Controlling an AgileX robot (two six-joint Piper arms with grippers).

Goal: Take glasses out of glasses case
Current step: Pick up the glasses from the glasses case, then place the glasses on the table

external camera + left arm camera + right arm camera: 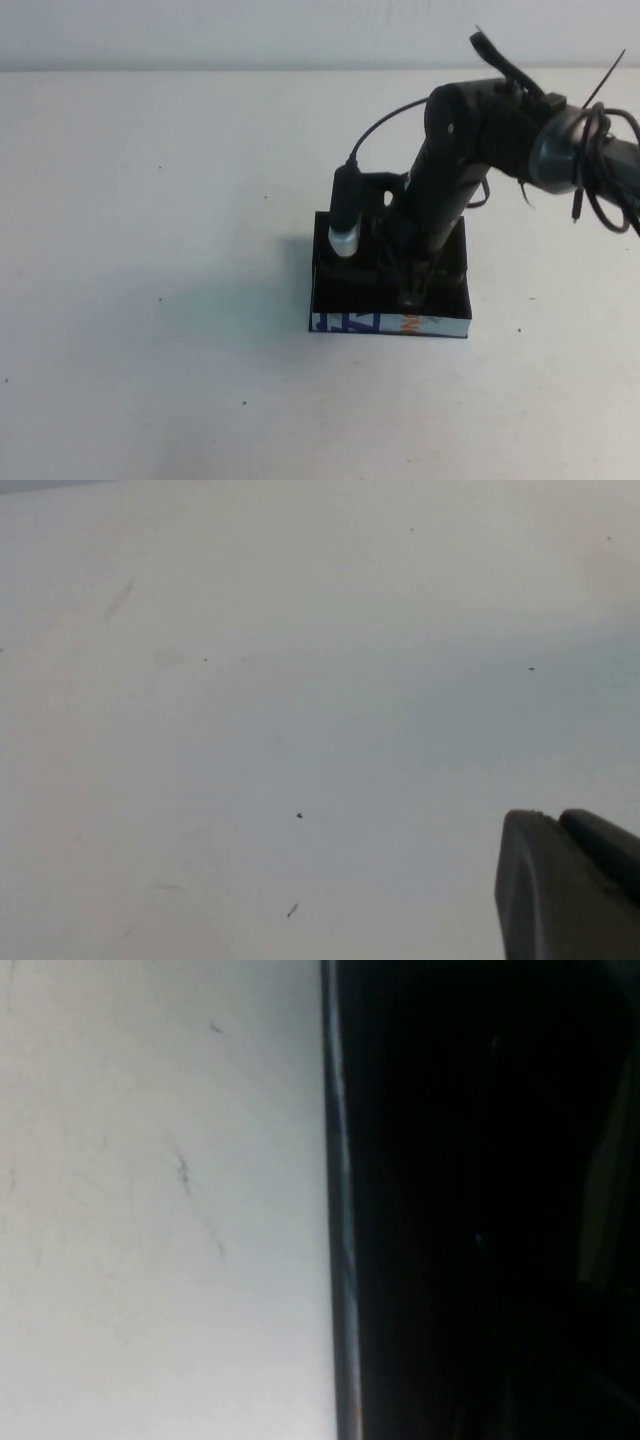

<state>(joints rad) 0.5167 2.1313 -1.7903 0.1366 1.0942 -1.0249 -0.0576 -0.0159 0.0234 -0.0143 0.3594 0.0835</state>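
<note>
The glasses case [390, 323] is a black shallow box in the middle of the table, its near wall white with blue letters and an orange mark. My right gripper [412, 290] reaches down into the case from the right, its tip low inside near the front wall. The right wrist view shows bare table, the case's edge [340, 1210] and its dark inside. The glasses are hidden in the dark interior under the arm. My left gripper [557, 820] is out of the high view; its left wrist view shows its two dark fingertips together over bare table.
The white table [150, 250] lies open all round the case. The right arm [560, 140] with its cables comes in from the upper right. A black cylinder with a white end [344, 225] hangs over the case's back left corner.
</note>
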